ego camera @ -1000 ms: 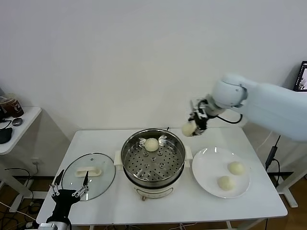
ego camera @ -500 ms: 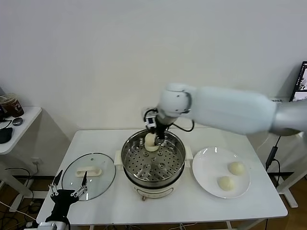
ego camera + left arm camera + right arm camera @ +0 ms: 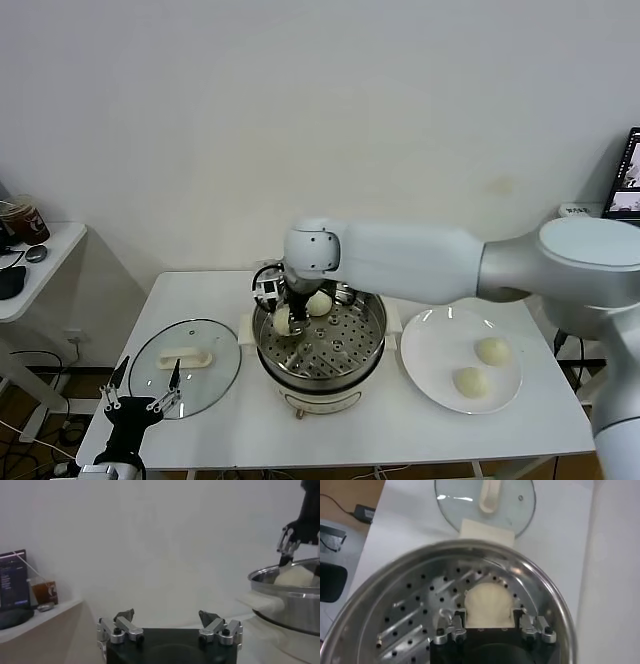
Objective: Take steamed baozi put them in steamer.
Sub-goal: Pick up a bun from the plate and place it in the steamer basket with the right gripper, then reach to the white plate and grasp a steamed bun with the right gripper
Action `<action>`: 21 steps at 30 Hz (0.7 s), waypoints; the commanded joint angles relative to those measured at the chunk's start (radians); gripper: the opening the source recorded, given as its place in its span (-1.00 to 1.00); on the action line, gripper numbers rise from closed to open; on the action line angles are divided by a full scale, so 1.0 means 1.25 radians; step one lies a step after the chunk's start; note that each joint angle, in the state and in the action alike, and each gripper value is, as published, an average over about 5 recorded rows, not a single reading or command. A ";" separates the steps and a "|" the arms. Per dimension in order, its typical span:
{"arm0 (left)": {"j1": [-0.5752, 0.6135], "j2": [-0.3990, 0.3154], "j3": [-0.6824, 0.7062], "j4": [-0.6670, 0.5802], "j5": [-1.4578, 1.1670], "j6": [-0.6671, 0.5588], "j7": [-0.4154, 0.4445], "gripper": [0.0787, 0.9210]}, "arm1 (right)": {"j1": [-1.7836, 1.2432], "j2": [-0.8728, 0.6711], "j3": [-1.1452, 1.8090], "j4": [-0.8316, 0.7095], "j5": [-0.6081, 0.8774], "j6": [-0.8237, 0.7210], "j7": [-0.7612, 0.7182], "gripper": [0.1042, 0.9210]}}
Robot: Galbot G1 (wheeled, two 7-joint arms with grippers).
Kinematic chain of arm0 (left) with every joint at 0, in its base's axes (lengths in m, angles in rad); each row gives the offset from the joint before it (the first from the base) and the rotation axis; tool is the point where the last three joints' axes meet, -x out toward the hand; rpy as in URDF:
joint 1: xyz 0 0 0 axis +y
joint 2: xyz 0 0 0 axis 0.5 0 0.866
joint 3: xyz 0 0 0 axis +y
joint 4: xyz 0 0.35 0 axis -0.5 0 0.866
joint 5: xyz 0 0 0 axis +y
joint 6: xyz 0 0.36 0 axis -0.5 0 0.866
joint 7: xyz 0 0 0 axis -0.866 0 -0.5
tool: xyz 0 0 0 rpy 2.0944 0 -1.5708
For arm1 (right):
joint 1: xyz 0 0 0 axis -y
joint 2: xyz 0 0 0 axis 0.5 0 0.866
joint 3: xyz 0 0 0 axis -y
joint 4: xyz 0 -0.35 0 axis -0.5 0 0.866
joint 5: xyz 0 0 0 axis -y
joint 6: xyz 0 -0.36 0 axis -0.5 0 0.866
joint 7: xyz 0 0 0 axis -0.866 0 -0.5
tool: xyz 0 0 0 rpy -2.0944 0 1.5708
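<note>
The steel steamer [image 3: 372, 345] stands mid-table with one baozi [image 3: 319, 303] on its perforated tray at the back. My right gripper [image 3: 284, 318] is inside the steamer at its left side, shut on a second baozi [image 3: 488, 605] just above the tray [image 3: 410, 615]. Two more baozi [image 3: 492, 351] [image 3: 468, 381] lie on the white plate [image 3: 435, 350] at the right. My left gripper [image 3: 140, 402] is open and empty, parked off the table's front-left corner; in its wrist view [image 3: 169, 622] the steamer [image 3: 287, 597] shows large at the right edge.
The glass lid [image 3: 185, 362] with a white handle lies flat left of the steamer, also visible in the right wrist view [image 3: 485, 502]. A side table [image 3: 25, 270] with a cup and dark objects stands far left. The wall is close behind the table.
My right arm carried the baozi from above the plate side leftward over the steamer and lowered it into the steamer's left part. The left arm has not moved.
</note>
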 commanded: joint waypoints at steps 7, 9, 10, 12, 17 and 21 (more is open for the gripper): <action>-0.003 0.001 0.001 0.002 0.000 0.000 0.000 0.77 | -0.029 0.024 0.013 -0.033 0.003 -0.010 0.001 0.44; -0.005 0.002 0.002 0.002 0.000 0.000 0.000 0.77 | -0.013 0.001 0.022 -0.012 0.006 -0.009 -0.018 0.58; -0.007 0.003 0.002 0.002 0.000 0.000 0.000 0.77 | -0.004 -0.014 0.029 0.002 0.005 -0.009 -0.031 0.64; -0.010 0.004 0.004 0.004 0.000 0.000 0.001 0.77 | 0.028 -0.057 0.044 0.042 -0.006 -0.003 -0.078 0.72; -0.019 0.009 0.010 0.012 0.000 0.001 0.001 0.77 | 0.143 -0.229 0.049 0.162 -0.058 0.071 -0.214 0.76; -0.024 0.016 0.016 0.013 -0.001 0.001 0.002 0.77 | 0.210 -0.397 0.017 0.265 -0.109 0.145 -0.292 0.76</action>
